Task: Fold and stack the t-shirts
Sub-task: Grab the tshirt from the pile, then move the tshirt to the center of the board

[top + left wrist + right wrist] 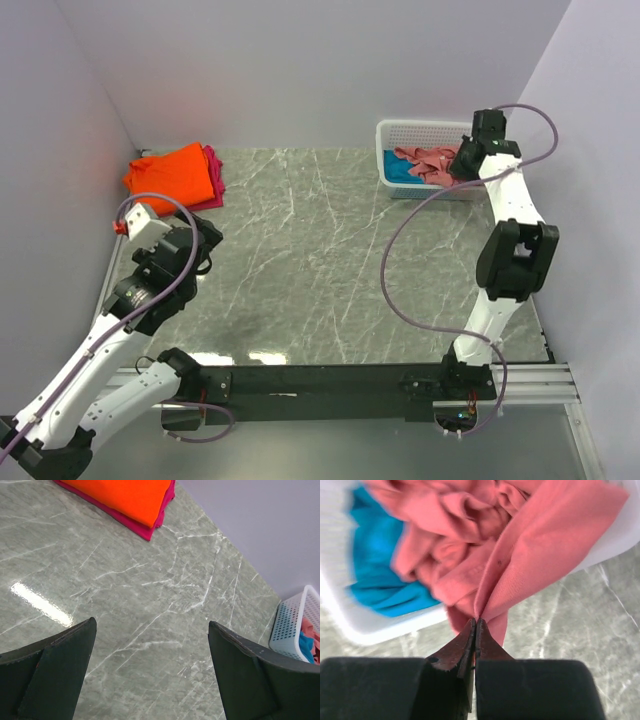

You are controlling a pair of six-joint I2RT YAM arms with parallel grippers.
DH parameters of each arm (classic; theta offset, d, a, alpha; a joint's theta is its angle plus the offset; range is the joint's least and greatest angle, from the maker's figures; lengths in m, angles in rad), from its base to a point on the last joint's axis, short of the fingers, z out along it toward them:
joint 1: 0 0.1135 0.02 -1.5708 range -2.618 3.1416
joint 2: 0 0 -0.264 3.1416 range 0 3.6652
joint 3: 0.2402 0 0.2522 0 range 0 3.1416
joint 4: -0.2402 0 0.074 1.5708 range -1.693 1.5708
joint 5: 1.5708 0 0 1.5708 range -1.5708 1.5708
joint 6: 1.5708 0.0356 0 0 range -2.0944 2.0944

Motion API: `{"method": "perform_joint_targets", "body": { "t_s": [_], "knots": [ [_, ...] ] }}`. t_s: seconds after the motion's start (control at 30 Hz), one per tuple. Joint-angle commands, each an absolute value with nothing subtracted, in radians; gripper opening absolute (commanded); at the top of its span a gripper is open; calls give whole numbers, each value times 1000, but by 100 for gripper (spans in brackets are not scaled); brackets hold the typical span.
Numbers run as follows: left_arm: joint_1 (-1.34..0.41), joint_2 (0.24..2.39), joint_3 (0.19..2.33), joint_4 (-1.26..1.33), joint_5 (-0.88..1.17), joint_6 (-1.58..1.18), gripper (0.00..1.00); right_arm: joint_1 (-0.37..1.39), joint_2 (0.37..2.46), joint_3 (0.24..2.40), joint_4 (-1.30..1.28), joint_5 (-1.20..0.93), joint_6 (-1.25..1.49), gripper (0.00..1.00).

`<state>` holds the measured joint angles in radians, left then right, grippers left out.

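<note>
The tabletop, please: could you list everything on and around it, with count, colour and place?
orange t-shirt: one, bright orange, folded, on top of the stack at the table's far left corner
magenta t-shirt: one, magenta, folded, under the orange one
pink t-shirt: one, salmon-pink, crumpled in the basket
teal t-shirt: one, teal blue, in the basket beside the pink one
basket: one, white mesh, far right of the table
table: one, grey-green marbled
left gripper: one, black, open over bare table on the left
right gripper: one, black, shut on a fold of the pink t-shirt at the basket
</note>
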<state>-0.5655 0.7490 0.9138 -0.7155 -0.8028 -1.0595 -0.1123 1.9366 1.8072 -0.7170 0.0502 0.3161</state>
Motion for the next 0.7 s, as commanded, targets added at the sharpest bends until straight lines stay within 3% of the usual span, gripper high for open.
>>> {"method": "perform_joint_targets", "body": {
  "t_s": [0.0,0.17,0.3,0.5,0.6,0.67],
  "knots": [
    [-561,727,908,-684,-822,-1054,99,-117,1723,1755,-540,-38,311,0],
    [-558,726,907,-670,-819,-1049,99,-112,1449,1628,-314,-98,339,0],
    [-558,727,899,-644,-813,-1043,99,-107,1304,1643,-213,-104,363,0],
    [-557,739,907,-611,-801,-1031,99,-78,1218,1862,-164,-247,406,0],
    [-558,747,919,-614,-804,-1029,99,-5,1221,1989,-182,-305,410,0],
    [-558,750,923,-618,-801,-1034,99,149,1247,2060,-237,-299,358,0]
  ]
}}
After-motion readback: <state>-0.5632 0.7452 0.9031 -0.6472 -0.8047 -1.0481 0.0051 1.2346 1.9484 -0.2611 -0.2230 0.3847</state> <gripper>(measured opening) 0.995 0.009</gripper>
